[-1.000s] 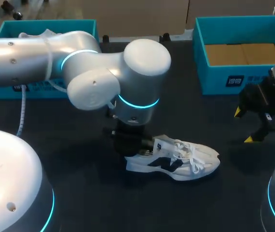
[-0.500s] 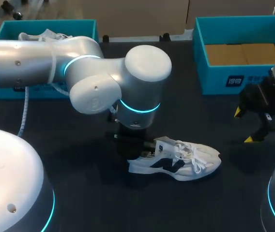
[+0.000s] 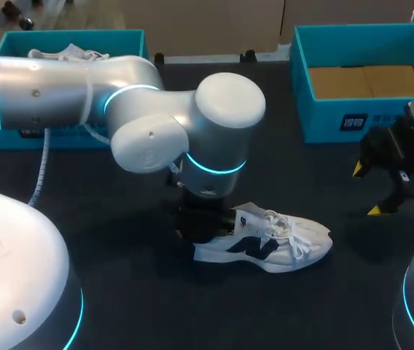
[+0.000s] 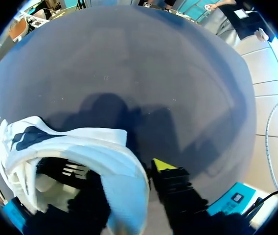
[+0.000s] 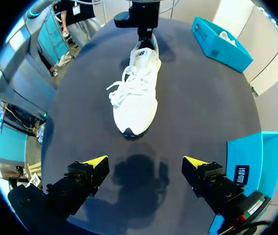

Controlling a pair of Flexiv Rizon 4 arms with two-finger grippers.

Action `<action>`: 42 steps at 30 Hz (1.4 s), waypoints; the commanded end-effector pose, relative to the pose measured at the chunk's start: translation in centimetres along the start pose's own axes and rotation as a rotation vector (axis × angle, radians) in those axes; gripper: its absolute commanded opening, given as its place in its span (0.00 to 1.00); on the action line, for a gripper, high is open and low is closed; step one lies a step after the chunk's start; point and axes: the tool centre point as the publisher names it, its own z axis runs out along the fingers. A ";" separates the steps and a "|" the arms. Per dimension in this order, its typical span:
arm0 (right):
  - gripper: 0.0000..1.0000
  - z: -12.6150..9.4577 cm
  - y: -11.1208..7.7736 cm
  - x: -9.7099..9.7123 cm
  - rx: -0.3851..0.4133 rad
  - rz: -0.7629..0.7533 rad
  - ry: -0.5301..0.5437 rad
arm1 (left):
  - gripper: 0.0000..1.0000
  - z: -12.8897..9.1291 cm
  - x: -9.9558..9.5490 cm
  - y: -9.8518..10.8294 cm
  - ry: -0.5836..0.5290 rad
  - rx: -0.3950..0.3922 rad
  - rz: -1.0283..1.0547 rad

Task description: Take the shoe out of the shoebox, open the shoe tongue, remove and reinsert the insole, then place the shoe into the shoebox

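A: What does everything stand on?
B: A dark, matte surface (image 3: 338,306), almost black, flat and plain.
A: Where does it end?
B: Its far edge runs straight across the head view.
A: And the light?
B: Soft. Blurred shadows (image 5: 139,171) lie on the surface, and close up a few pale specks (image 4: 104,77) show.

Bare table (image 3: 353,244) lies between right hand (image 3: 367,189) and shoe (image 3: 272,244); left arm (image 3: 214,138) blocks the heel.

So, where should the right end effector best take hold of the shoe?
Probably the tongue, from above on the toe side: the shoe stands on its sole, toe toward the right end effector, and the left end effector holds the heel.
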 end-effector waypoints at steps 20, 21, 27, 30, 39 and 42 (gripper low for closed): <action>1.00 0.0 0.0 0.1 0.002 -0.001 -0.002 | 1.00 -10.6 5.7 -2.1 -0.422 0.274 -0.392; 1.00 0.0 0.0 0.1 0.002 -0.001 -0.002 | 1.00 -10.4 5.9 -2.4 -0.412 0.306 -0.403; 1.00 0.0 0.0 0.1 0.002 -0.001 -0.002 | 1.00 -10.4 5.9 -2.4 -0.412 0.306 -0.403; 1.00 0.0 0.0 0.1 0.002 -0.001 -0.002 | 1.00 -10.4 5.9 -2.4 -0.412 0.306 -0.403; 1.00 0.0 0.0 0.1 0.002 -0.001 -0.002 | 1.00 -9.6 6.4 -1.6 -0.457 0.451 -0.699; 1.00 0.0 0.0 0.1 0.002 -0.001 -0.002 | 1.00 -8.9 7.0 -1.4 -0.492 0.577 -0.864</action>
